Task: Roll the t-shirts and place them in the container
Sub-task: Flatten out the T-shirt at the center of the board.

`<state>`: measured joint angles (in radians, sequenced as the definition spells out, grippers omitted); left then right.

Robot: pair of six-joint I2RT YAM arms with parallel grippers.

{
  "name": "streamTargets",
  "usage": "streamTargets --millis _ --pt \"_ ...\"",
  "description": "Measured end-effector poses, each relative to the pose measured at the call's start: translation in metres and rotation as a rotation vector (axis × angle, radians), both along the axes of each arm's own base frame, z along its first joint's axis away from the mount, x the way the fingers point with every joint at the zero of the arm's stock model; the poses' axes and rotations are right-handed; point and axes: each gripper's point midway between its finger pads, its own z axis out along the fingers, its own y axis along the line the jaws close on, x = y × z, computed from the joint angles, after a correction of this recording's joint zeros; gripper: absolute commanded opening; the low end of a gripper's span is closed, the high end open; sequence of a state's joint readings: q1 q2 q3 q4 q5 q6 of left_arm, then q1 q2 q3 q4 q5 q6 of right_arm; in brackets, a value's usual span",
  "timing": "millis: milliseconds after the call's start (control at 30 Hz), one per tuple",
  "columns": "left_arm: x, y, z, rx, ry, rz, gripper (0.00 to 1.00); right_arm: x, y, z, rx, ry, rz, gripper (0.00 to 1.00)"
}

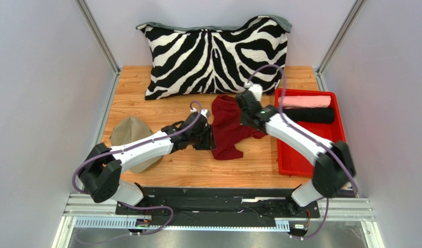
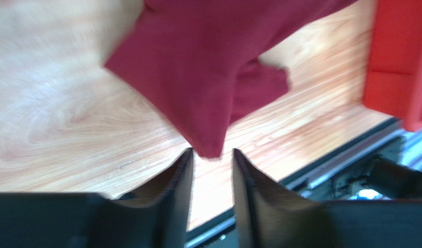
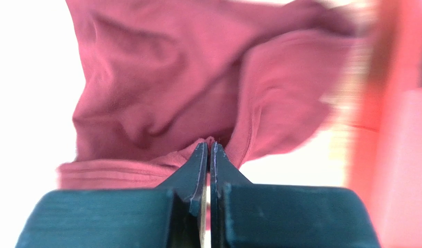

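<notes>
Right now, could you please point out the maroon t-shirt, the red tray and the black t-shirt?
maroon t-shirt [image 1: 226, 126], top external view, cloth's middle.
red tray [image 1: 293, 160], top external view, bare near floor.
black t-shirt [image 1: 309, 114], top external view, roll's middle.

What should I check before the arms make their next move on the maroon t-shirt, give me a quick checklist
1. Right gripper has the maroon t-shirt: ok, jaws shut on a fold of fabric.
2. Left gripper has the shirt: not ok, jaws open, with a shirt corner just past its tips.
3. Shirt spread flat for rolling: not ok, it lies bunched on the table.
4. Shirt apart from the red tray: ok, bare wood shows between them.
5. Room in the tray: ok, the pink roll and black roll lie at its far end and the near part is bare.
</notes>
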<state>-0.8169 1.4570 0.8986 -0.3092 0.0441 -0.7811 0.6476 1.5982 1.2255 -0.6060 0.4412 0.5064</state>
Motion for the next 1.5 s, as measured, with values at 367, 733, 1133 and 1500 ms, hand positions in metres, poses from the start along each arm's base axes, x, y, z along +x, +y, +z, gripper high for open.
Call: streamTargets --millis 367,733,1133,1500 --pt "0.092 0.007 0.084 -0.088 -0.170 0.124 0.56 -0.038 -0.110 0.125 0.099 -0.306 -0.181 0.00" --pt "0.107 -0.031 -0.035 0.009 0.070 0.078 0.71 -0.043 -0.120 0.135 0.050 -0.287 -0.166 0.00" --pt "0.127 -0.057 -0.017 -0.063 0.029 0.123 0.00 -0.026 -0.100 0.204 0.132 -0.386 -0.095 0.00" --pt "0.123 0.102 0.263 -0.138 -0.559 0.396 0.00 -0.011 -0.050 0.334 0.348 -0.615 0.128 0.00"
